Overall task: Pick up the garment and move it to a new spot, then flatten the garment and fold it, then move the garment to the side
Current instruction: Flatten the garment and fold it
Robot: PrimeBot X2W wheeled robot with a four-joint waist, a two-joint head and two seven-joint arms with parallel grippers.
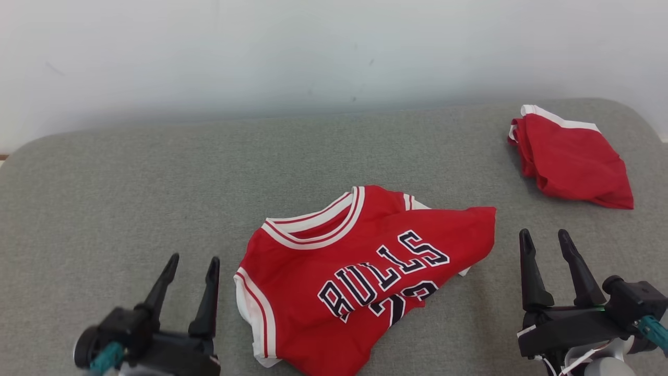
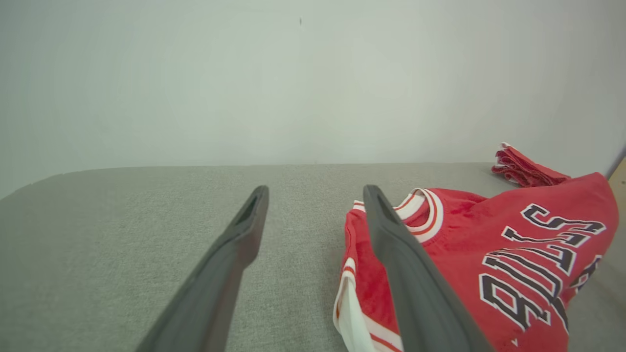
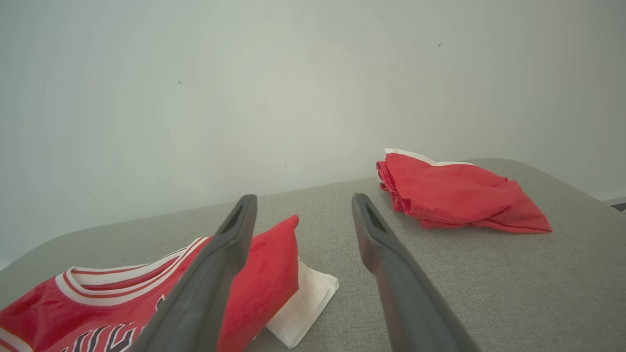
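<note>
While both sets of jaws stand spread wide and empty, the left gripper (image 1: 194, 258) sits at lower left and the right gripper (image 1: 544, 235) at lower right, touching nothing. Between them, lower centre: red jersey (image 1: 360, 271), rumpled, on the grey cushion (image 1: 130, 198). Upper right: second red garment (image 1: 571, 162), bunched.

**Soft, even light, little shadow**

Bright, diffuse light washes the pale wall (image 1: 334, 52) without glare. It leaves only thin, soft-edged shadows under the red jersey (image 1: 365, 271) on the grey surface (image 1: 130, 183). The head view is crisp except for the blurred left gripper. In the wrist views the dark fingers (image 2: 215, 288) blur toward the bottom edge, and the wall dims slightly toward the frame corners.
</note>
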